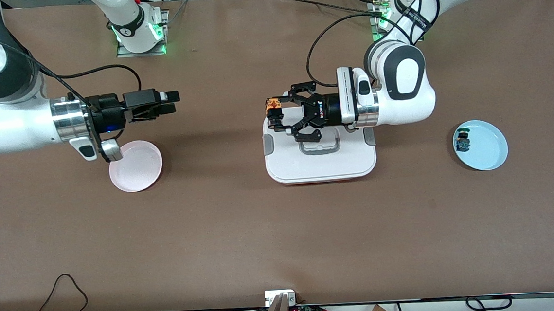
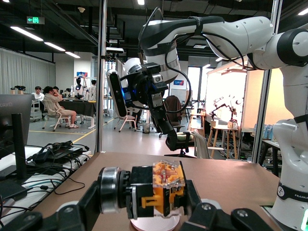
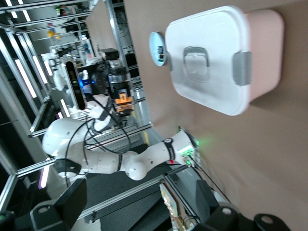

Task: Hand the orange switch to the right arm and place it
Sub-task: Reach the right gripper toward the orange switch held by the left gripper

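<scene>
Front view: left gripper (image 1: 274, 115) clamps the orange switch (image 1: 273, 106) over the lidded box (image 1: 320, 160), presenting it for handover; right gripper (image 1: 171, 102) waits wide.

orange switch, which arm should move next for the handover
Right. The left tool holds the orange switch above the white lidded box, presented sideways. The right tool is open and empty over the table, facing it across a gap.

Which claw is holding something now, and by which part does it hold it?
The left claw holds the orange switch by its two ends, above the white box. The right claw is open, holding nothing.
</scene>
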Controlling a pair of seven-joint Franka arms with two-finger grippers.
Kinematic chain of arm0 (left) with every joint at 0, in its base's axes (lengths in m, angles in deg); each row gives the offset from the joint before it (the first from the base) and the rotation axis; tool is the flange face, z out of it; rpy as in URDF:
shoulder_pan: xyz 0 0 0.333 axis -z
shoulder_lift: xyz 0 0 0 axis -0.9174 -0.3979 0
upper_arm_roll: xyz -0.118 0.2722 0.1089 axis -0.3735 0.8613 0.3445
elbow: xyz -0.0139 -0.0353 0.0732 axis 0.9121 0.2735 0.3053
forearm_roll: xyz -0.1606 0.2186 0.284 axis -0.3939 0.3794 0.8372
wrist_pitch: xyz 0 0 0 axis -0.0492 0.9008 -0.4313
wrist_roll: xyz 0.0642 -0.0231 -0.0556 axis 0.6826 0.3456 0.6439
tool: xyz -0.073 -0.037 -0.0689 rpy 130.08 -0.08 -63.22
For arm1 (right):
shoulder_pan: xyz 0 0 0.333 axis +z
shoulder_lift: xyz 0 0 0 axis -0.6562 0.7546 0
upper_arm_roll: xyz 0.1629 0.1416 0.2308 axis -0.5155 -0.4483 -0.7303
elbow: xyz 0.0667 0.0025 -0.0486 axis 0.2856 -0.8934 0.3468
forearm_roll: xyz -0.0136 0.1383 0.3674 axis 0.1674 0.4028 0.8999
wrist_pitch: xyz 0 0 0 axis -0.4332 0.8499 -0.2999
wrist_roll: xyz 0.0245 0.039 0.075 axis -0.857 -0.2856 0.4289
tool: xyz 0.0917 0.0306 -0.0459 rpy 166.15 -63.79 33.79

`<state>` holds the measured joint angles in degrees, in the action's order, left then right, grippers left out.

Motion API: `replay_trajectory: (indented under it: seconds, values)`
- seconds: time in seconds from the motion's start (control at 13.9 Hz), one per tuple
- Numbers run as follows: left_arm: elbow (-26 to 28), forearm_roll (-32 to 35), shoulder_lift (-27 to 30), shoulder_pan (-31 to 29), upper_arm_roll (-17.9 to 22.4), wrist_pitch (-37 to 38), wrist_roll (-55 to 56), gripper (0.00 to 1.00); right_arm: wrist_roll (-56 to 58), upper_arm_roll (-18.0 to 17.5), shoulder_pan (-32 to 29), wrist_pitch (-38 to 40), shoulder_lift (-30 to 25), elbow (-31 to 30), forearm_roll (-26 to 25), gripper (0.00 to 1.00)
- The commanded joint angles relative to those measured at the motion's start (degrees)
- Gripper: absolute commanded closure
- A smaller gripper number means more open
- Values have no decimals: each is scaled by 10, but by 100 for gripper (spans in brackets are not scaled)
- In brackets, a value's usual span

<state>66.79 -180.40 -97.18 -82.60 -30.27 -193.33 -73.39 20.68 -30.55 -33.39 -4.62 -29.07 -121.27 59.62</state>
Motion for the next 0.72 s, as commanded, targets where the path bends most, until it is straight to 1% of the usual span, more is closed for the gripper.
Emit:
replay_trajectory:
  seconds: [0.0,0.22,0.36,0.43,0.57,0.65]
  values:
    - [-4,-17,-6,3,-1,-2,-22,86,24,2,19,-1,24,11,46,0]
    - [-4,-17,-6,3,-1,-2,-22,86,27,2,45,-51,28,3,74,0]
    - [-4,-17,-6,4,-1,-1,-22,86,33,2,55,-59,40,-4,126,0]
    - [-4,-17,-6,4,-1,-1,-22,86,54,2,63,-80,50,-7,154,0]
    - [-4,-17,-7,3,-1,-1,-22,86,82,2,86,-118,68,-8,188,0]
    - [-4,-17,-7,4,-1,-1,-23,86,88,3,97,-124,76,-8,205,0]
